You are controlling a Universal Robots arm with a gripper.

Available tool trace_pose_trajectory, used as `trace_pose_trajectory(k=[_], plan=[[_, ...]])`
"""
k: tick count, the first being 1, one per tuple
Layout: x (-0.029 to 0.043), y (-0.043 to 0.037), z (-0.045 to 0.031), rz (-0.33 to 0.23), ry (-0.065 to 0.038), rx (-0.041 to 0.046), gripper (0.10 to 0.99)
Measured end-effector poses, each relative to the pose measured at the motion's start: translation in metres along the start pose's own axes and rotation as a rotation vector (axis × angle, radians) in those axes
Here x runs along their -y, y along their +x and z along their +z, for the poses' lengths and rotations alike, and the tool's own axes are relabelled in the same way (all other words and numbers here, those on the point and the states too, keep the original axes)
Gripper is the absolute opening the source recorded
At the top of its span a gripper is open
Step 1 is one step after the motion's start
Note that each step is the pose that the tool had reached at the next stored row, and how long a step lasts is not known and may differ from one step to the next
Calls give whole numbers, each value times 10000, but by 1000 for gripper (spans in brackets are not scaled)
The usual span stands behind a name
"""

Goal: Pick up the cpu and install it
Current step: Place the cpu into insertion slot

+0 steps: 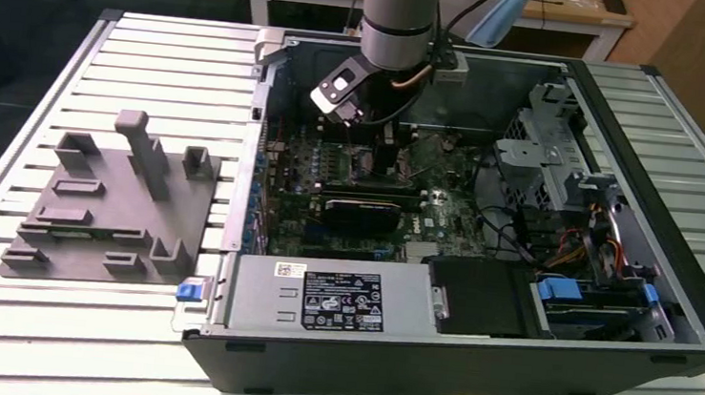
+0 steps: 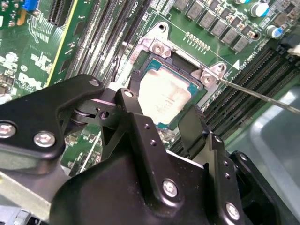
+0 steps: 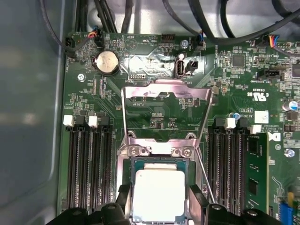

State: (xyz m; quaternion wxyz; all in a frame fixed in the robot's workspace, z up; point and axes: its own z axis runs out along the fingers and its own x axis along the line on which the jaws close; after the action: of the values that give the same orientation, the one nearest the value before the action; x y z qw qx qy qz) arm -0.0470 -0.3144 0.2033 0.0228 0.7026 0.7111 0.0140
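**Exterior view.** The arm (image 1: 401, 20) reaches down into the open computer case (image 1: 439, 382) in the upper middle of the frame. Its tool end is over the motherboard (image 1: 454, 211). The grey plastic fixture (image 1: 109, 205) stands on the slatted table (image 1: 84, 346) at the exterior view's left, close beside the case.

**Second wrist view.** The cpu (image 2: 165, 96) lies level within the metal-framed socket (image 2: 157, 47), silvery lid up. The gripper (image 2: 157, 107) brackets it on two opposite sides. It does not clamp the chip but merely flanks it.

**First wrist view.** The load plate (image 3: 164, 86) stands swung open beyond the cpu (image 3: 159, 194), and memory slots (image 3: 89, 164) run on either side of the socket. Treat the chip as light, thin and rigid, with a smooth lid that likely offers little friction. Its underside contacts and the socket's pins are probably the fragile parts. Hold it by two opposite edges of its green board and keep it flat. Never press it or slide it sideways.
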Motion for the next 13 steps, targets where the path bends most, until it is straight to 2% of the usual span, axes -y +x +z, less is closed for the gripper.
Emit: trace_pose_trajectory(k=[9,13], plan=[[-8,-2,-153,0,-1,0,604],[-10,-2,-194,0,0,1,604]])
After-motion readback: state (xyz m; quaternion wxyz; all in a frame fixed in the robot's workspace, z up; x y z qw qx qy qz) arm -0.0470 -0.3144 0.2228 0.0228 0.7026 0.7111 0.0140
